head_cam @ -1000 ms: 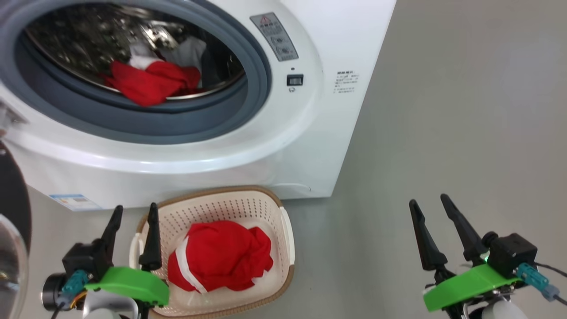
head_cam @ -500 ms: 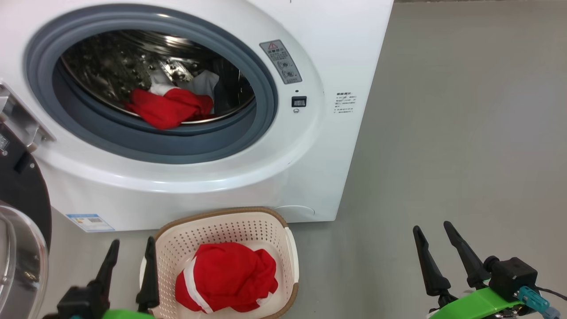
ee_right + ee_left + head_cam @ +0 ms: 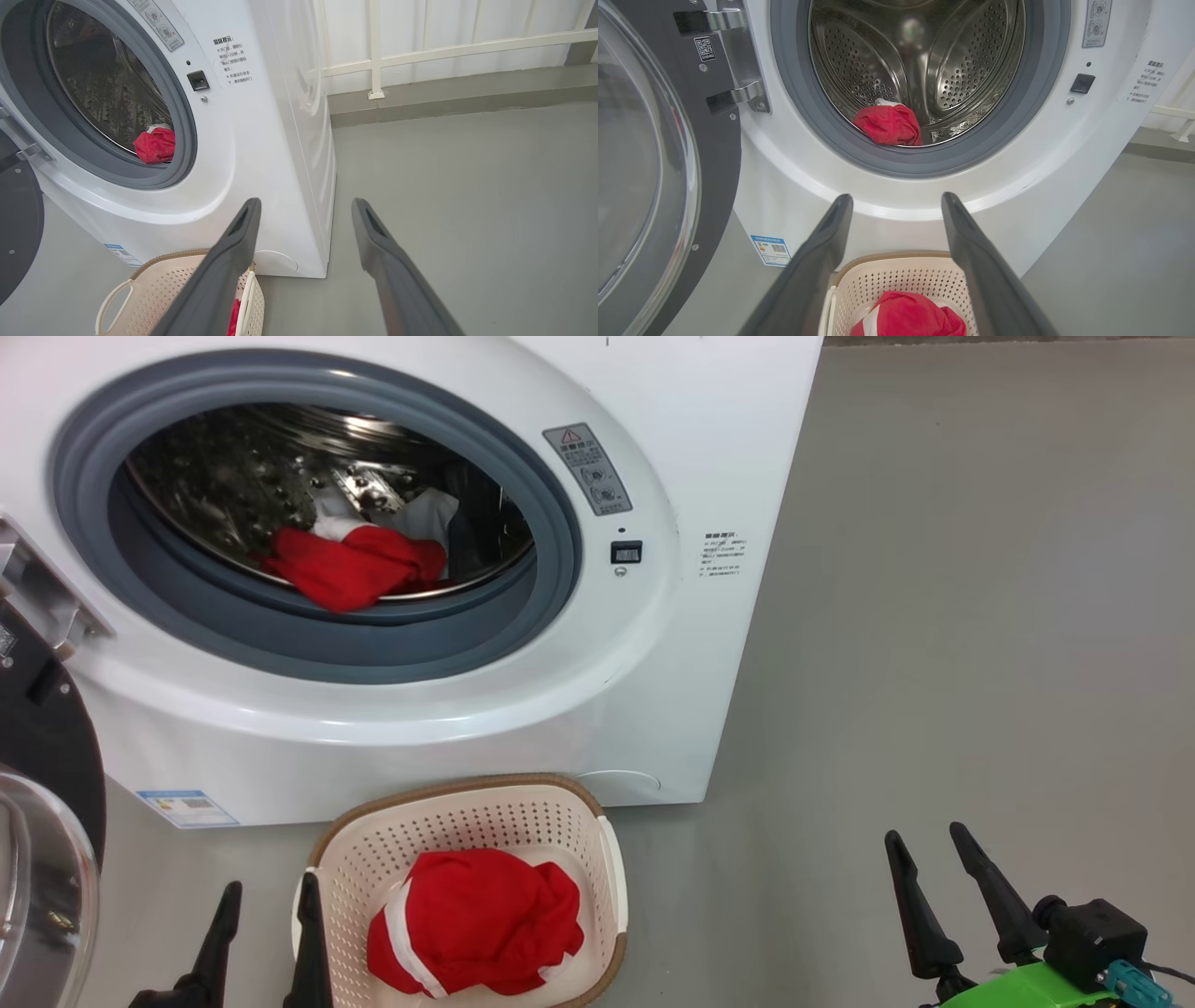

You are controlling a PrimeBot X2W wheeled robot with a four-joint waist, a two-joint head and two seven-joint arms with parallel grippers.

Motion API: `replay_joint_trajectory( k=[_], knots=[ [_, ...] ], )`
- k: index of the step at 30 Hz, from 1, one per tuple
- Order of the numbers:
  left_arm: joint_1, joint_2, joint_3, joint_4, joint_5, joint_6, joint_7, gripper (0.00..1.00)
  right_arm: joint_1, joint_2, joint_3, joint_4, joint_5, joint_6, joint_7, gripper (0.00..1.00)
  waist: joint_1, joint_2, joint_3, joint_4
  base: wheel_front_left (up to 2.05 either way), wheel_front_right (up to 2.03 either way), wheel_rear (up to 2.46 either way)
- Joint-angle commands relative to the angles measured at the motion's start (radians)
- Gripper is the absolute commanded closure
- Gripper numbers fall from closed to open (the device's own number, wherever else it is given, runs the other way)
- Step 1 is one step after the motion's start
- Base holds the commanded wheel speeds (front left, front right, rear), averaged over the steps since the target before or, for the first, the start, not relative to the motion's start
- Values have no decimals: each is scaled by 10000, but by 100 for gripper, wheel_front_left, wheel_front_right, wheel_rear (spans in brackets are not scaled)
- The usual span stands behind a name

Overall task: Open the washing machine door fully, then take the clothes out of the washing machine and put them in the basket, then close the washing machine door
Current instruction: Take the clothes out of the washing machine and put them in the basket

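**STATUS: DOOR OPEN, LOAD SPLIT BETWEEN DRUM AND BASKET**

The washing machine [image 3: 672, 644] stands on the grey floor [image 3: 980, 663] with its round opening facing me. The door [image 3: 714, 186] is swung out on its hinges to my left, inner side and glass bowl toward me. The basket [image 3: 448, 817] sits on the floor just in front of the machine, below the opening.

Part of the clothes [image 3: 471, 919] lies in the basket as a red bundle with a white stripe. A second red bundle [image 3: 350, 569] rests at the front lip of the drum [image 3: 962, 60]. The white piece behind it may belong to the same garment.

My left gripper [image 3: 269, 896] hangs at the basket's left rim, fingers spread wide and empty. My right gripper [image 3: 924, 840] hangs over bare floor well to the right of the basket, likewise wide and empty.
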Motion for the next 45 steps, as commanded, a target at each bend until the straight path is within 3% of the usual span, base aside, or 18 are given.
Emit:
replay_joint_trajectory(
  k=[1, 22, 29, 33, 45],
  knots=[
    [-144, 146, 284, -314, -76, 64, -51, 0, -80, -116, 171, -270, 23, 73, -67, 0, 0, 0, 32, -8, 0, 0, 0],
    [-1218, 146, 38, -343, 106, -33, -51, 0, -631, -67, 195, -359, 15, 73, -67, 0, 0, 0, 843, -53, 0, 0, 0],
    [-2995, 146, -60, 336, 760, -181, -51, 0, -1182, -18, 295, -500, 17, 73, -67, 0, 0, 0, 1770, -128, 0, 0, 0],
    [-5025, 245, 13, 1291, 1317, -202, -51, 0, -1745, 16, 394, -576, 38, 73, -67, 0, 0, 0, 2723, -364, 0, 0, 0],
    [-9237, 1454, 157, 4701, 2071, 267, -51, 0, -2700, 131, 721, -658, 176, 73, -67, 0, 0, 0, 4387, -1331, 0, 0, 0]
  ],
)
